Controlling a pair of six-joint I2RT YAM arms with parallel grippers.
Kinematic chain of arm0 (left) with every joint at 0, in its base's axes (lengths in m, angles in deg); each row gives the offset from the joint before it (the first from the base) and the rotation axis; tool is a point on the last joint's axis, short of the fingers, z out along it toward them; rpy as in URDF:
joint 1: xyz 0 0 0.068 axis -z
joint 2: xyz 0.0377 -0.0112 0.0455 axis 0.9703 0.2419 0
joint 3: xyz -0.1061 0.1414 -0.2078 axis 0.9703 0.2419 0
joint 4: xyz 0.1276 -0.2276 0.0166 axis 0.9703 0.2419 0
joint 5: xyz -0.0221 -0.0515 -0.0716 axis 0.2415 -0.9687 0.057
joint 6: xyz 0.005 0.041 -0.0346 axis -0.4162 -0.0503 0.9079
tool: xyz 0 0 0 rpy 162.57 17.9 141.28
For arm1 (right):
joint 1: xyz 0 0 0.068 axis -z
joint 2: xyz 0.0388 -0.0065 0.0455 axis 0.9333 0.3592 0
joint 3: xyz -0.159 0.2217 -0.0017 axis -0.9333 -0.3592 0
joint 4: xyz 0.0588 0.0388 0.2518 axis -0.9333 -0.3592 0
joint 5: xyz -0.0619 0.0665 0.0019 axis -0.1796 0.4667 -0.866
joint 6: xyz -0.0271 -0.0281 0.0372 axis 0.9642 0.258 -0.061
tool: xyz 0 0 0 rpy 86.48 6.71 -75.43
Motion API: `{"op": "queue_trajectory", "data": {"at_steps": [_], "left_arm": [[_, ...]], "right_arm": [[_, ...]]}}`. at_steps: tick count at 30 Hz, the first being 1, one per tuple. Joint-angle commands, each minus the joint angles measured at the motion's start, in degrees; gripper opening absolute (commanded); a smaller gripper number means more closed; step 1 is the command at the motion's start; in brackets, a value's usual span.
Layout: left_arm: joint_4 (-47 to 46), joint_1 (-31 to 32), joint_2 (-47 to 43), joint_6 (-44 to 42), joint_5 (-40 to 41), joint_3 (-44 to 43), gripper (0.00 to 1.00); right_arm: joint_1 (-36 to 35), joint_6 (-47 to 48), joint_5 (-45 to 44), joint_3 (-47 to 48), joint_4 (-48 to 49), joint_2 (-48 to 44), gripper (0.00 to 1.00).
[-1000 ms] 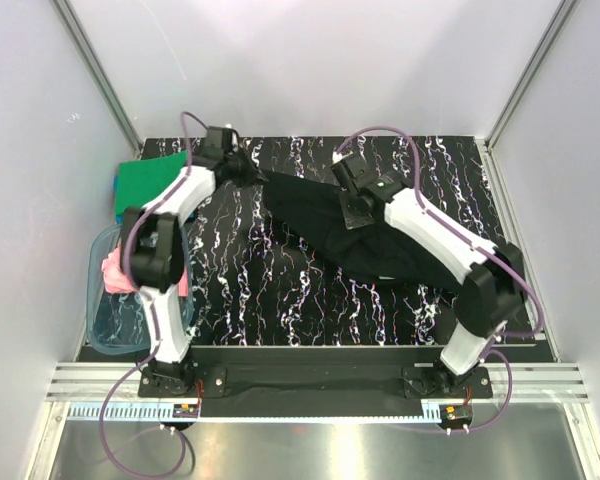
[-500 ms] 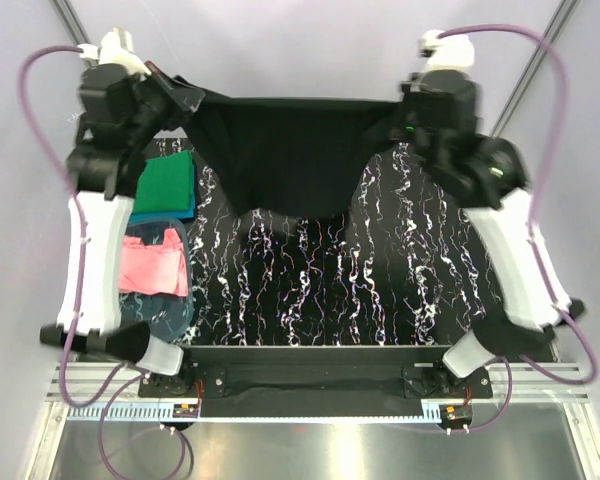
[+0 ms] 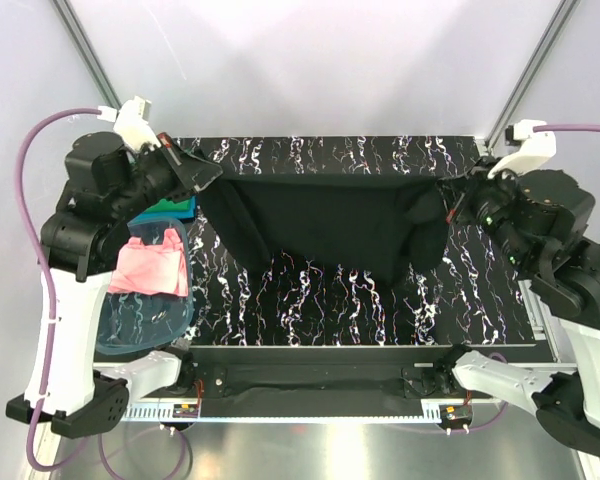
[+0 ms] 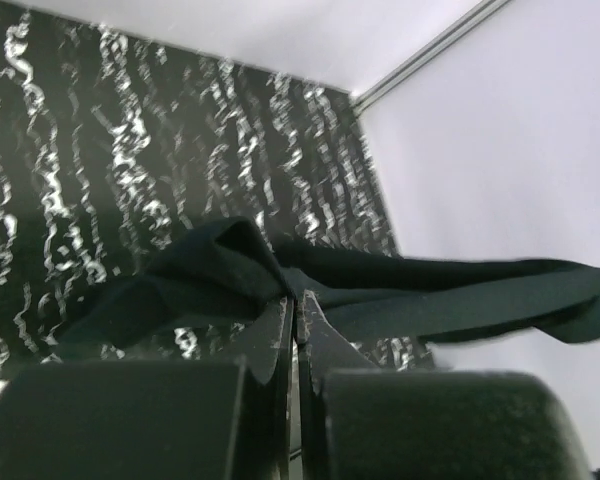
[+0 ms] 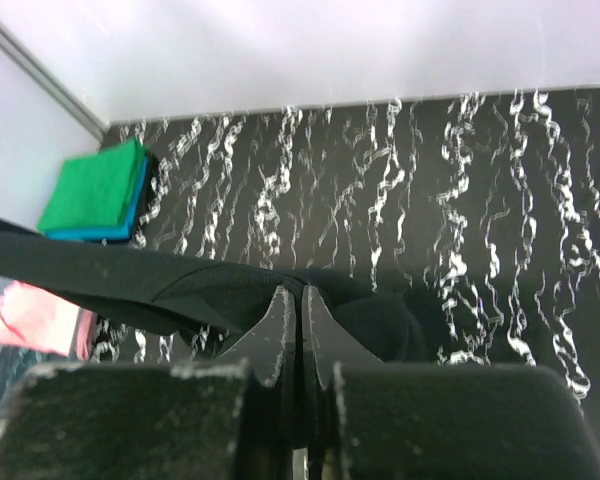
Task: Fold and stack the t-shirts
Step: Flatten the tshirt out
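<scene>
Black t-shirt (image 3: 320,225) taut between end effectors (image 3: 202,172) (image 3: 450,205)

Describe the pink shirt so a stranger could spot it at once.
Start at the black marbled table and go to its left edge, where a clear tub sits. The pink shirt lies at the tub's far end, the only pink cloth, nearer the arms than the folded green shirt.

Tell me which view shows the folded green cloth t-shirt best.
Right wrist: the folded green cloth t-shirt lies unobstructed atop a blue t-shirt. Top external shows a sliver behind the left arm; left wrist, none.
</scene>
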State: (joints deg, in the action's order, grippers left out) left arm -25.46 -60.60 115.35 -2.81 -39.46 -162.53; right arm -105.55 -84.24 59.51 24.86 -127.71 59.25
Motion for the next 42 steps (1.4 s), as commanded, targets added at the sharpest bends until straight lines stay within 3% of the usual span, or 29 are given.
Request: {"op": "queue_trajectory", "data": {"at_steps": [1,8,12,16,19,21,23,26,29,30,33,38,39,40,42], "left_arm": [[1.70,-0.28,1.15,-4.71,0.81,-1.05,0.00],[0.05,-0.37,4.76,-5.86,-4.64,2.63,0.00],[-4.69,-1.24,6.08,-5.77,-6.48,14.37,0.00],[-11.20,-2.30,8.62,-4.98,-8.94,28.10,0.00],[-14.37,-2.83,11.78,-4.63,-4.30,35.91,0.00],[-16.56,-3.88,15.46,-4.63,-2.01,38.58,0.00],[-17.36,-4.41,18.28,-4.72,-1.13,40.16,0.00],[-18.94,-4.59,22.77,-4.63,-0.77,40.96,0.00],[-20.61,-4.50,24.10,-4.10,-1.82,41.66,0.00],[-20.87,-4.50,24.01,-4.10,-1.56,42.36,0.00],[-21.31,-4.41,22.70,-4.71,-1.03,44.55,0.00],[-21.75,-4.41,22.95,-4.98,-1.12,47.03,0.03],[-21.93,-4.41,23.30,-4.98,-1.30,46.94,0.03],[-21.84,-4.41,23.66,-4.98,-1.30,46.59,0.04],[-21.58,-4.41,24.62,-4.98,-1.56,45.97,0.03]], "right_arm": [[0.83,-0.94,1.61,-1.06,0.08,0.63,0.00],[0.74,0.99,-6.20,-1.40,-1.41,3.88,0.00],[0.83,-3.82,-15.62,-10.18,-2.29,6.16,0.00],[3.45,-7.96,-8.64,-26.15,6.28,7.92,0.00],[9.41,-9.55,-1.24,-31.98,11.66,13.18,0.00],[12.41,-9.90,0.80,-32.88,13.08,18.18,0.11],[15.41,-9.12,2.65,-33.05,15.19,20.75,0.20],[17.34,-8.85,-0.07,-33.93,17.39,23.21,0.25],[19.10,-9.81,-0.42,-35.51,17.66,25.24,0.22],[19.46,-10.16,-0.77,-35.95,17.31,25.94,0.16],[20.69,-12.10,-1.65,-39.11,17.30,25.68,0.16],[20.69,-12.44,6.25,-39.65,18.10,23.92,0.26],[20.78,-13.06,6.17,-39.21,17.49,23.14,0.30],[20.69,-13.68,5.47,-38.95,16.44,22.61,0.40],[20.78,-15.43,2.93,-38.16,15.12,21.38,0.46]]}}
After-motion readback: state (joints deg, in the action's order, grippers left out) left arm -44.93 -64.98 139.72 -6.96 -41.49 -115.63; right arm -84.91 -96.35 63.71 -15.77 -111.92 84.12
